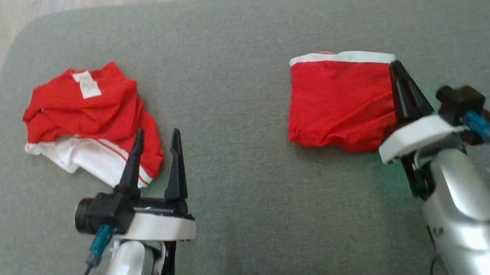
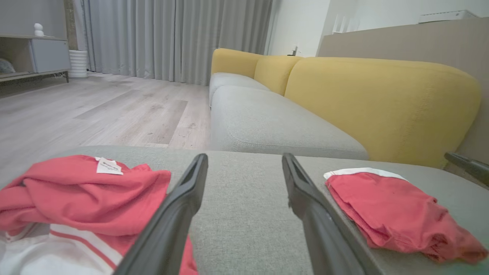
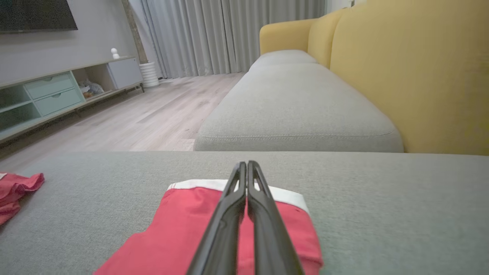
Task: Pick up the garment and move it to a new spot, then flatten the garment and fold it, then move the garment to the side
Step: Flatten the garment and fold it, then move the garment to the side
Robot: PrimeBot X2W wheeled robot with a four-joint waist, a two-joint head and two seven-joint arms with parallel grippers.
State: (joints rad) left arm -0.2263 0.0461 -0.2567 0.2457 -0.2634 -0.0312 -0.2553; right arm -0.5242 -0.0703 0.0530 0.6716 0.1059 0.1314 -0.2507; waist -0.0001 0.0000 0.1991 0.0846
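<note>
Flat on the right part of the grey fabric seat cushion (image 1: 240, 69): a folded red mesh garment with a white waistband (image 1: 337, 101), band along the far edge. Well apart, on the left part: a crumpled red-and-white garment with a white label (image 1: 84, 118), bunched and uneven. Left gripper (image 1: 158, 130) at that heap's near right corner, jaws spread wide, nothing between them. Right gripper (image 1: 396, 67) over the folded piece's right edge, jaws clenched together on nothing visible; contact with the cloth impossible to tell. Beyond the cushion, a yellow sofa backrest (image 2: 382, 103) and pale wooden floor (image 2: 95, 114).
</note>
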